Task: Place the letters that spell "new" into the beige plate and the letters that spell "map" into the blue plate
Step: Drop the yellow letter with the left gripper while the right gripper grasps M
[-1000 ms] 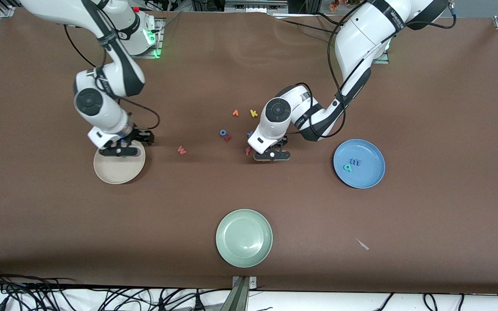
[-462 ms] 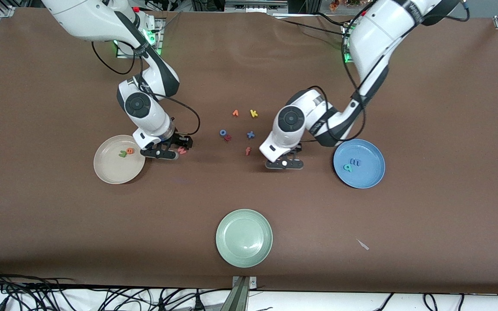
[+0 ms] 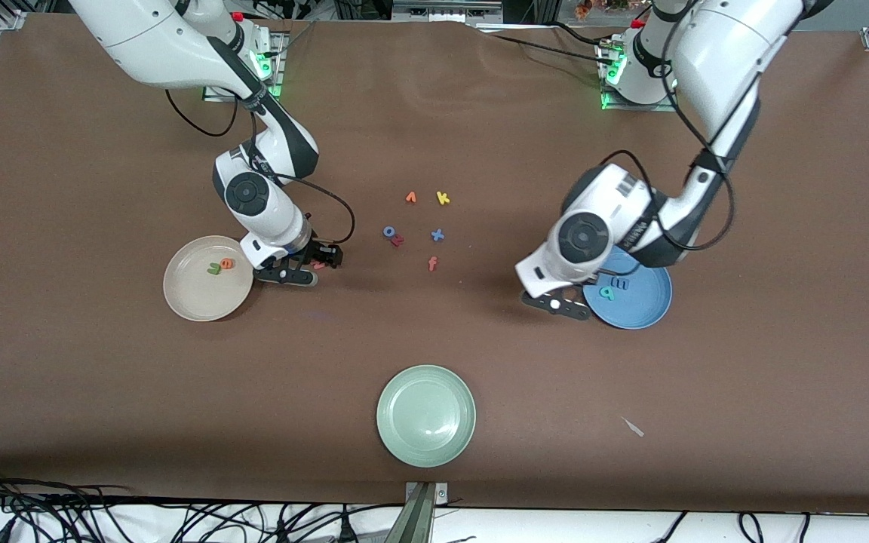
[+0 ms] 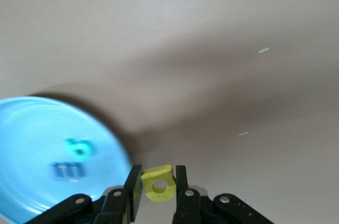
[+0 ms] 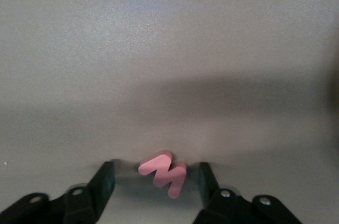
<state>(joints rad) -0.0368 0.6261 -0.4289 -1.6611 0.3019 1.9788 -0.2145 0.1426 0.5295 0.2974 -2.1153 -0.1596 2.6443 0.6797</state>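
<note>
My left gripper (image 3: 555, 304) hangs just off the rim of the blue plate (image 3: 642, 311), on the side toward the right arm's end. It is shut on the yellow a (image 4: 159, 184), with the left gripper (image 4: 158, 176) pinching it from both sides. The blue m (image 3: 620, 283) and teal p (image 3: 606, 294) lie in that plate. My right gripper (image 3: 306, 265) is low at the table beside the beige plate (image 3: 193, 296), open, its fingers straddling the pinkish-red w (image 5: 163, 172) with gaps on both sides. The green n (image 3: 213, 268) and orange e (image 3: 227, 263) lie in the beige plate.
A pale green plate (image 3: 425, 415) sits near the table's front edge. Loose letters lie mid-table: orange v (image 3: 410, 197), yellow k (image 3: 443, 197), blue o (image 3: 388, 231), blue x (image 3: 437, 235), orange f (image 3: 432, 263). A small white scrap (image 3: 634, 427) lies toward the left arm's end.
The left gripper carried the yellow a from the letter cluster over to the blue plate's rim. The right gripper left the beige plate and came down around the w, its jaws narrowing.
</note>
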